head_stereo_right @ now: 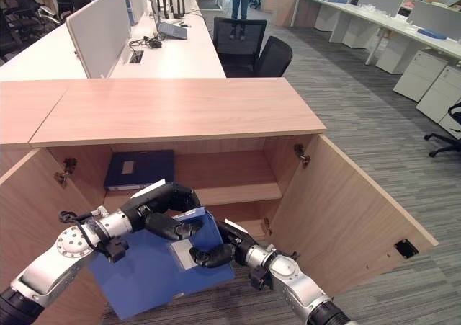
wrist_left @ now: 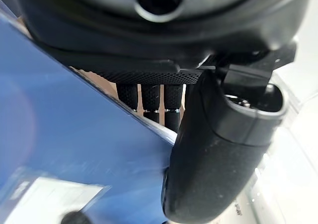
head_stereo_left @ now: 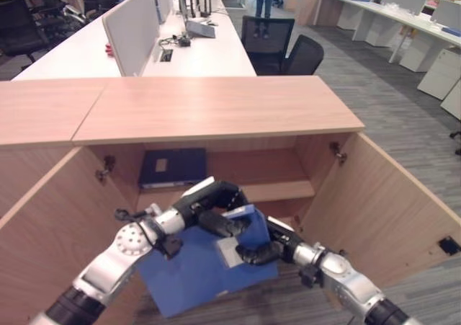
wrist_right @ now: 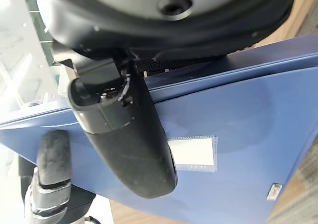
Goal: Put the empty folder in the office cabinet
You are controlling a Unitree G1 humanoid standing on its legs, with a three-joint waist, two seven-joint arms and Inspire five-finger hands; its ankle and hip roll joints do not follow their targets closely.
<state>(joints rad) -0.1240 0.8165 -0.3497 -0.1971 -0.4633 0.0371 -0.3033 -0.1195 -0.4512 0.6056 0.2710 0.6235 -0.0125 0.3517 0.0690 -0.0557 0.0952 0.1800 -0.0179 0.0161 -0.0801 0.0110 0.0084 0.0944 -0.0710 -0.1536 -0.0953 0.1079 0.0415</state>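
Note:
A light blue folder [head_stereo_left: 191, 278] with a white label hangs tilted in front of the open wooden office cabinet [head_stereo_left: 216, 109]. My left hand [head_stereo_left: 209, 202] grips the folder's top edge, thumb [wrist_left: 218, 149] on the face of the folder [wrist_left: 74, 134] and fingers behind it. My right hand [head_stereo_left: 261, 251] holds the right edge from below, its thumb [wrist_right: 129, 144] pressed on the cover [wrist_right: 248, 134]. The folder sits just outside the cabinet's lower opening, below the shelf [head_stereo_left: 281, 189].
A dark blue folder [head_stereo_left: 173, 168] lies flat on the left of the shelf. Both cabinet doors stand open, left [head_stereo_left: 50, 224] and right [head_stereo_left: 392, 210]. Behind are white desks, black office chairs [head_stereo_left: 268, 42] and a person [head_stereo_left: 263, 1] standing far off.

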